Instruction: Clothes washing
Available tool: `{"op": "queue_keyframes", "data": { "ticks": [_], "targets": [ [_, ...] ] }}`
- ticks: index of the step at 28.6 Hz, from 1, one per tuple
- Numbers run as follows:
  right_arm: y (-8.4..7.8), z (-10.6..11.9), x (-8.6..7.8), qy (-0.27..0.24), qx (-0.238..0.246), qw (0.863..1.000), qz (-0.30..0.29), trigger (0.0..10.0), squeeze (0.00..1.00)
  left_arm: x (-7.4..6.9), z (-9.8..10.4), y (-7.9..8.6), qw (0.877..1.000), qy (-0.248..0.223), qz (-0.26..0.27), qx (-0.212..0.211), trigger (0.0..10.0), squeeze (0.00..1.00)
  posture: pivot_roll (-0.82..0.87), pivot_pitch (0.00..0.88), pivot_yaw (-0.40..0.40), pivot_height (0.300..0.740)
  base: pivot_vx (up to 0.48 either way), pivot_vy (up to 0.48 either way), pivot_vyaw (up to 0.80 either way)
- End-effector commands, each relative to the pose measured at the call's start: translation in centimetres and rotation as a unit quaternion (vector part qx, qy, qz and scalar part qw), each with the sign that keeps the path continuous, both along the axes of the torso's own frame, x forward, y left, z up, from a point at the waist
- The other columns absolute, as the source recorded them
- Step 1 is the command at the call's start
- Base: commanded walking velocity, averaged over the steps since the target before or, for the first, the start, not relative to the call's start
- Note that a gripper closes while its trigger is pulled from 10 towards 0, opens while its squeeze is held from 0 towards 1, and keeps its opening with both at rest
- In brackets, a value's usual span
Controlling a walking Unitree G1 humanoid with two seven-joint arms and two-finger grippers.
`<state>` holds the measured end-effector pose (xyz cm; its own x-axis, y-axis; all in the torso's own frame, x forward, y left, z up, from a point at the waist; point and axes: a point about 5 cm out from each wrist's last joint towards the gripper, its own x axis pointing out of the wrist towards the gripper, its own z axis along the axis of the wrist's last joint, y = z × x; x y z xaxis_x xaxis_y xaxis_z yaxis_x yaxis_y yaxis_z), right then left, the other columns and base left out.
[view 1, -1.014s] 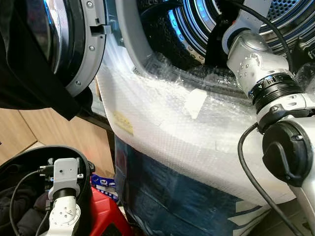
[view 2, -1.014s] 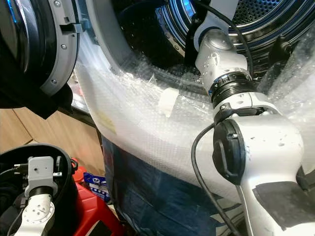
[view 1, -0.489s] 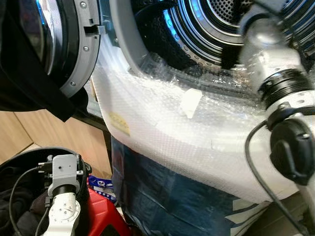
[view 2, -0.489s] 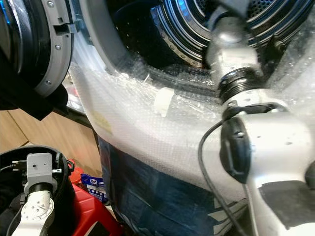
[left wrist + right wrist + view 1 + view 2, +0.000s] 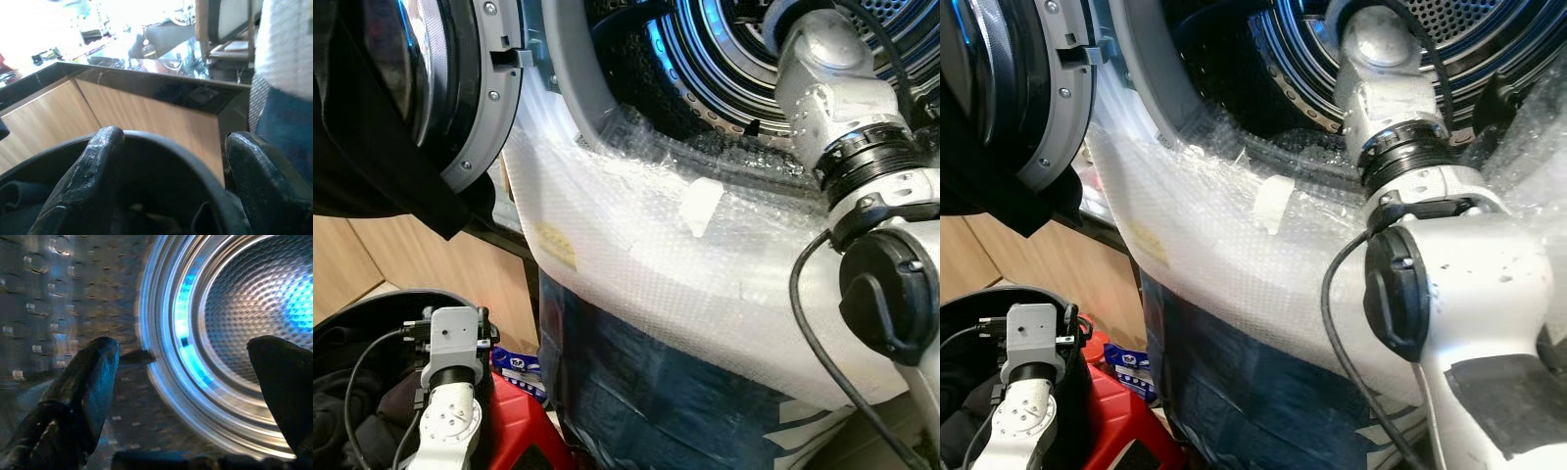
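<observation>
Right arm rose inside drum (image 5: 244, 333); right gripper (image 5: 186, 382) spread, empty. Left gripper (image 5: 171, 161) spread over basket (image 5: 372, 313) at 7 o'clock; clothes (image 5: 337, 392) remained, loading unfinished.

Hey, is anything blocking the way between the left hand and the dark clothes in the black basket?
Nothing visible blocks it. The left hand hangs open right over the black basket, and the dark clothes lie inside just beneath it. The right hand is open too, reaching into the washer drum.
</observation>
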<state>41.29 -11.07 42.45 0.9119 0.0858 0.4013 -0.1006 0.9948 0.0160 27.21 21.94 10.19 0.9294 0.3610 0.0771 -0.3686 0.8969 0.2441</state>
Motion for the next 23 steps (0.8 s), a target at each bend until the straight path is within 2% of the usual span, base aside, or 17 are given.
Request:
{"op": "queue_keyframes", "data": {
  "ticks": [1, 2, 3, 4, 5, 6, 9, 14, 20, 23],
  "targets": [
    [0.2, 1.7, -0.6, -0.009, 0.052, 0.998, 0.042, 10.0, 1.0, 0.0, 0.1, -0.4, 1.0, 0.004, -0.007, 0.001, 10.0, 0.0, 0.04, 0.0, -0.051, 0.74, 0.0, 0.0, 0.0],
    [0.7, 2.2, -0.8, -0.01, 0.049, 0.997, 0.06, 10.0, 1.0, 0.0, 0.2, -0.3, 1.0, 0.0, -0.005, 0.003, 10.0, 0.0, 0.04, 0.0, -0.048, 0.74, 0.0, 0.0, 0.0],
    [1.0, 2.4, -0.9, -0.008, 0.05, 0.996, 0.074, 10.0, 0.8, 0.0, 0.3, -0.3, 1.0, 0.0, -0.005, 0.003, 10.0, 0.0, 0.04, 0.0, -0.048, 0.74, 0.0, 0.0, 0.0],
    [1.1, 2.5, -1.0, -0.007, 0.05, 0.995, 0.082, 10.0, 0.8, 0.0, 0.3, -0.4, 1.0, -0.001, -0.006, 0.003, 10.0, 0.0, 0.04, 0.0, -0.048, 0.74, 0.0, 0.0, 0.0],
    [1.2, 2.7, -1.1, -0.007, 0.059, 0.994, 0.097, 10.0, 0.29, -0.1, 0.3, -0.4, 1.0, 0.0, -0.007, 0.004, 10.0, 0.0, 0.04, 0.0, -0.049, 0.74, 0.0, 0.0, 0.0],
    [1.2, 2.8, -1.1, -0.011, 0.057, 0.993, 0.098, 10.0, 0.0, -0.1, 0.2, -0.4, 1.0, 0.001, -0.008, 0.004, 10.0, 0.0, 0.04, 0.0, -0.049, 0.74, 0.0, 0.0, 0.0],
    [0.8, 2.4, -1.0, -0.005, 0.072, 0.992, 0.108, 10.0, 0.0, -0.3, -0.1, -0.4, 1.0, 0.009, -0.011, 0.002, 10.0, 0.0, 0.03, 0.0, -0.052, 0.74, 0.0, 0.0, 0.0],
    [-0.3, 2.6, -1.5, -0.031, 0.07, 0.994, 0.083, 10.0, 0.0, -0.1, -0.2, -0.9, 1.0, 0.01, -0.021, 0.001, 10.0, 0.0, 0.02, 0.0, -0.042, 0.74, 0.0, 0.0, 0.0],
    [0.6, 2.2, -2.6, -0.047, 0.062, 0.987, 0.141, 10.0, 0.0, 0.2, 0.0, -1.2, 0.999, 0.009, -0.033, -0.001, 10.0, 0.0, 0.02, 0.0, -0.036, 0.74, 0.0, 0.0, 0.0],
    [0.6, 2.1, -2.8, -0.048, 0.064, 0.986, 0.146, 10.0, 0.0, 0.2, 0.0, -1.2, 0.999, 0.009, -0.034, -0.001, 10.0, 0.0, 0.02, 0.0, -0.036, 0.74, 0.0, 0.0, 0.0]
  ]
}}
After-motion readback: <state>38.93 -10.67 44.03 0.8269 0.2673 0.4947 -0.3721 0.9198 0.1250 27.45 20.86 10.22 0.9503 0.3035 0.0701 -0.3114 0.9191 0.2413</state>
